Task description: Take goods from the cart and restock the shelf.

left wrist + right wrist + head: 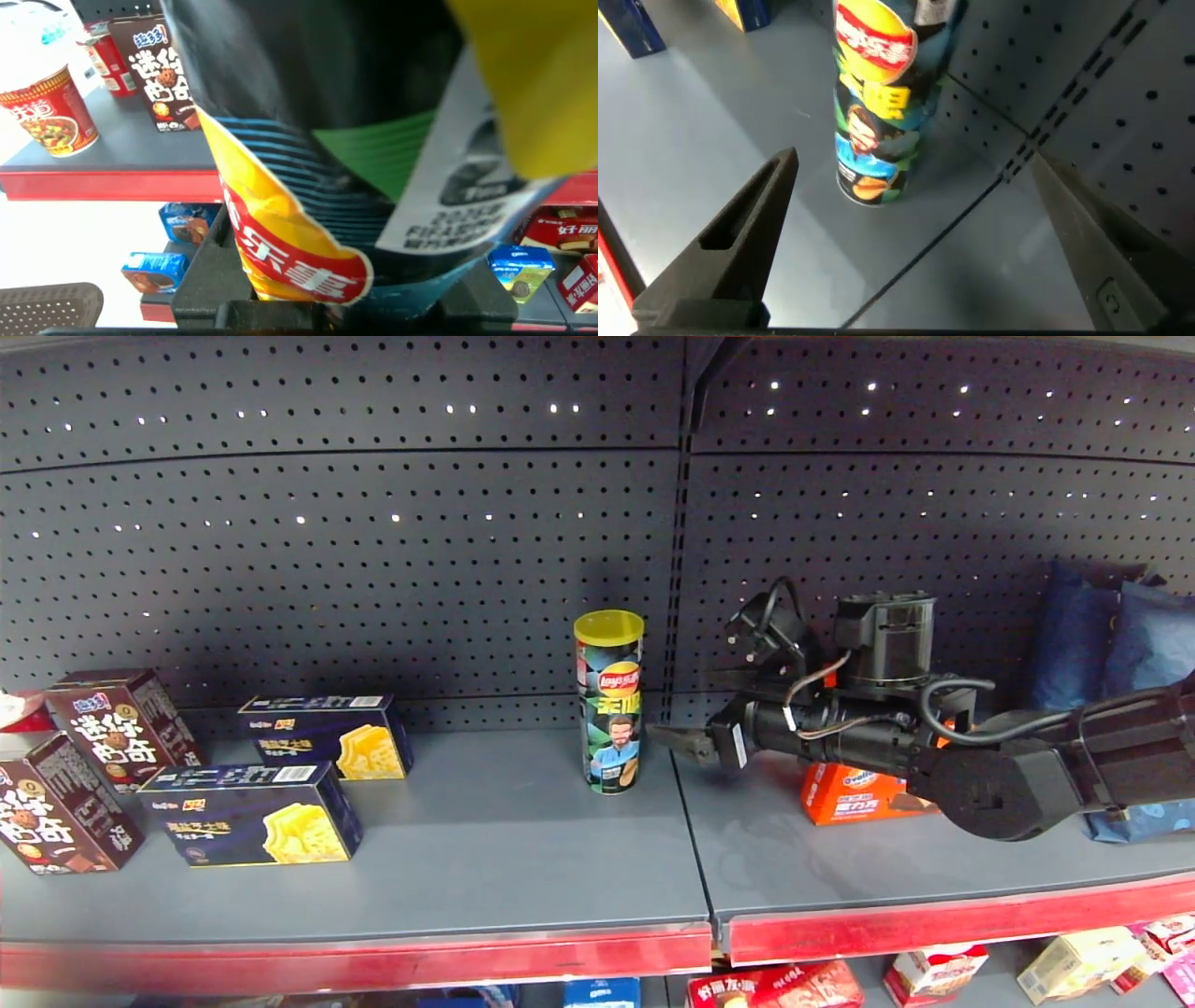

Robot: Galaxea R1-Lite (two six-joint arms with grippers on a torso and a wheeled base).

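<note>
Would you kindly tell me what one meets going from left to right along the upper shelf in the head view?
brown boxes → dark blue boxes → chip can → right gripper → orange box → blue bags

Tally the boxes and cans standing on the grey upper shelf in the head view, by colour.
Brown boxes: 2
Dark blue boxes: 2
Orange box: 1
Chip can: 1
Total: 6

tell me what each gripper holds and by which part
Left gripper clamps a chips bag by the part near its logo. Right gripper is open and holds nothing.
</note>
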